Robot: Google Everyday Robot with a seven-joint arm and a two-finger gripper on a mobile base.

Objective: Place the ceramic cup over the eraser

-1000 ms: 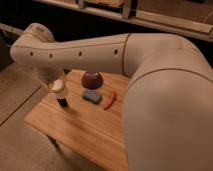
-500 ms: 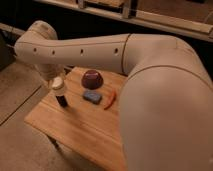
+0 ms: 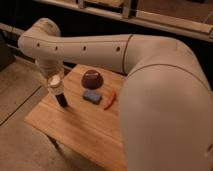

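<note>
Camera view: gripper (image 3: 54, 87), above table (image 3: 75, 131) edge, pinched ceramic cup (image 3: 52, 80) w/ eraser (image 3: 61, 100) just below it.

My cream-white arm (image 3: 85, 47) carries a row of small dark dots, and my gripper (image 3: 55, 88), at eight o'clock from the dark maroon bowl (image 3: 92, 78), grips the white, ring-ended ceramic cup (image 3: 52, 80) just above the black eraser (image 3: 62, 101). The blue pad (image 3: 92, 96) lies at six o'clock from the bowl, the red chili (image 3: 110, 100) at three o'clock from the pad, both on the honey-brown, streak-grained wooden table (image 3: 80, 131).
</note>
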